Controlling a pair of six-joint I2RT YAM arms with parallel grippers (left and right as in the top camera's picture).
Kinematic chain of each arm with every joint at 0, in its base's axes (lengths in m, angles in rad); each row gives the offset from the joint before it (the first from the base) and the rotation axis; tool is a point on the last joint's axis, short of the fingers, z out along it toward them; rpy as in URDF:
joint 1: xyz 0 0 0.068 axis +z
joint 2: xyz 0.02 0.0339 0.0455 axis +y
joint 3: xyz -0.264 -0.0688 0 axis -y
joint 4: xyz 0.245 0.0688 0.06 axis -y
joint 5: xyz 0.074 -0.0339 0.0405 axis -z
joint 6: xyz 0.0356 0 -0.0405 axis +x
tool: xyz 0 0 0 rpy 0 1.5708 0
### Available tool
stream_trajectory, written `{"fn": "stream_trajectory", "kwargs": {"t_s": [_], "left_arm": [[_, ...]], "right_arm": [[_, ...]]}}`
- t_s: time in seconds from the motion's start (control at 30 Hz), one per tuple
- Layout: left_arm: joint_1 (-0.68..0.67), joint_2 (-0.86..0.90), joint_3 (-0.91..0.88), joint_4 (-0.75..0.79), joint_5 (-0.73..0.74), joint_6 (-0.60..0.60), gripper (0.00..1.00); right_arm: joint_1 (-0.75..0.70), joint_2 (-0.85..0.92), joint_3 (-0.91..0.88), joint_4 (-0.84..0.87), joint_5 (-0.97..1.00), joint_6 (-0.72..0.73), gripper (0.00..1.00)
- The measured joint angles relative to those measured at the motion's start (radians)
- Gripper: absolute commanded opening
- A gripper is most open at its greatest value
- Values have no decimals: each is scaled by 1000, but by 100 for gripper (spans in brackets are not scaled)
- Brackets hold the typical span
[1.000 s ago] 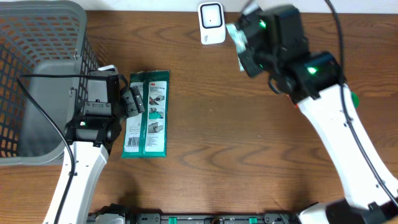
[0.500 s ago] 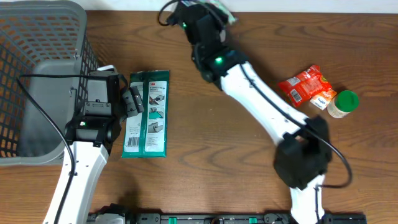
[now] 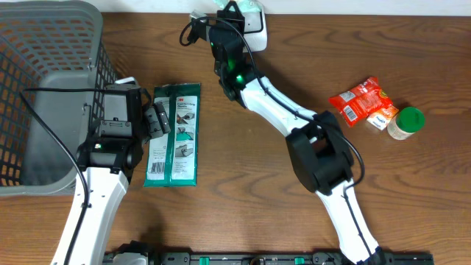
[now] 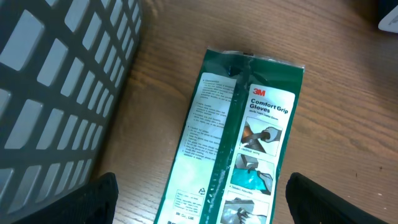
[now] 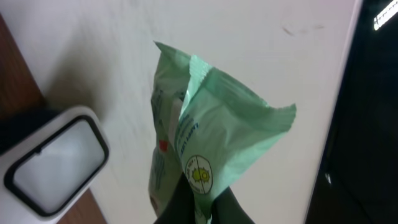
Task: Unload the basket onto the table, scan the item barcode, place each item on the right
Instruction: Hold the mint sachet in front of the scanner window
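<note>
**Pale green packet [image 3: 249, 5] held up by the white scanner [image 3: 254, 23]**

Overhead: the right arm stretches across the brown desk [image 3: 294, 191] to its far edge. There the right hand [image 3: 234, 13] is closed on the packet, just beside the scanner; from this view I cannot tell whether the two touch. On the left, the left hand [image 3: 157, 120] sits at the left edge of a dark green gloves pack [image 3: 176, 140] that lies flat on the desk. A grey mesh basket [image 3: 44, 44] stands just beside that arm. Well apart on the right lie a red snack bag [image 3: 359, 99], a small packet [image 3: 379, 121] against it, and a green-lidded jar [image 3: 407, 122].

Left wrist: the left hand [image 4: 200, 190] is spread wide with nothing in it. Its two dark fingers [image 4: 93, 199] stand either side of the gloves pack [image 4: 242, 143] below. The pack's printed side faces up, and the basket [image 4: 62, 87] wall rises on the left.

Right wrist: the right hand [image 5: 199, 208] is pinched tight on the lower end of the pale green packet [image 5: 214, 124]. The packet stands upright, crumpled, in front of a white wall [image 5: 280, 50]. The scanner [image 5: 53, 158] is down to the left, its window facing up and towards the packet. No barcode can be made out.
</note>
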Motion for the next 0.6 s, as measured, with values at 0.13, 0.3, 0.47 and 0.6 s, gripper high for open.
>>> {"fn": "stream_trajectory", "kwargs": {"t_s": [0.13,0.3,0.47,0.6], "left_arm": [[0,0,0,0,0,0,87],[0,0,0,0,0,0,87],[0,0,0,0,0,0,87],[0,0,0,0,0,0,87]], "right_arm": [[-23,97,161,-69,-15,-13,1],[-43,169,285,-117,-28,-1,1],[-46,169,294,-243,-70,108,1],[-46,169,296,-309,-92,207,1]]}}
